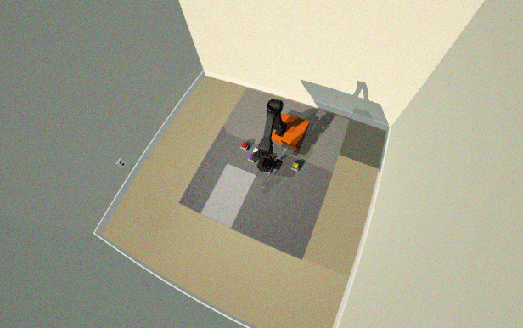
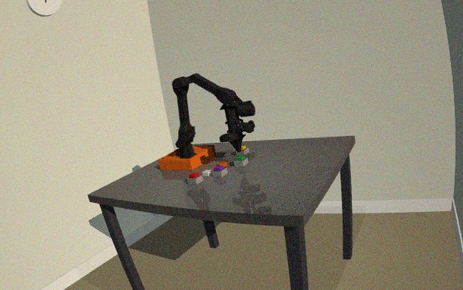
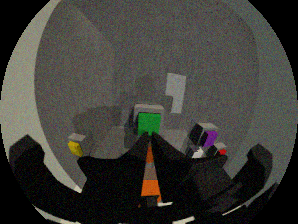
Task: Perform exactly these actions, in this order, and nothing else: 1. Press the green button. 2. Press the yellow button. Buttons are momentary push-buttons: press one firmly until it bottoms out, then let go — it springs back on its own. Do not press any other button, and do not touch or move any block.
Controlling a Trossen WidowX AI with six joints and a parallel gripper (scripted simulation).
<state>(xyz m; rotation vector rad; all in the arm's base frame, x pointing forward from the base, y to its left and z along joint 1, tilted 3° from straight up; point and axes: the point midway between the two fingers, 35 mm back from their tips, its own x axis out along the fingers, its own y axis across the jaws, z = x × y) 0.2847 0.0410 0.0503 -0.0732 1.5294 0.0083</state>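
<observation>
While the arm point(image 1: 270, 127) reaches out from its orange base point(image 1: 293, 131) in the top view, the gripper point(image 1: 266, 165) hangs over the middle of the button row on the grey table point(image 1: 280, 212). The red button point(image 1: 244, 145) lies to one side, with a purple button point(image 1: 251, 157) and a small white block point(image 1: 255, 149) just beside the arm — the yellow button point(image 1: 296, 165) sits apart on the other side. The green button is hidden under the wrist here.

In the exterior view the arm point(image 2: 210, 90) arches over and down, and the gripper point(image 2: 235, 144) points at the table point(image 2: 301, 176), its tip above and a little behind the green button point(image 2: 240, 158), not touching it. The yellow button point(image 2: 243, 148) shows just past the fingertips. Nearer the camera stand the purple button point(image 2: 219, 168), the white block point(image 2: 206, 172), the red button point(image 2: 194, 175) and an orange block point(image 2: 223, 164), all close to the orange base point(image 2: 180, 159).

In the wrist view the fingers are drawn together into a narrow wedge with nothing between them — the gripper point(image 3: 150, 163) is closed and empty. The green button point(image 3: 149, 123) sits straight ahead of the tips on its grey housing. The yellow button point(image 3: 75, 147) lies off to the left, the purple button point(image 3: 208, 140) and red button point(image 3: 222, 152) to the right. An orange shape point(image 3: 150, 177) shows in the slit between the fingers; I cannot tell what it is.
</observation>
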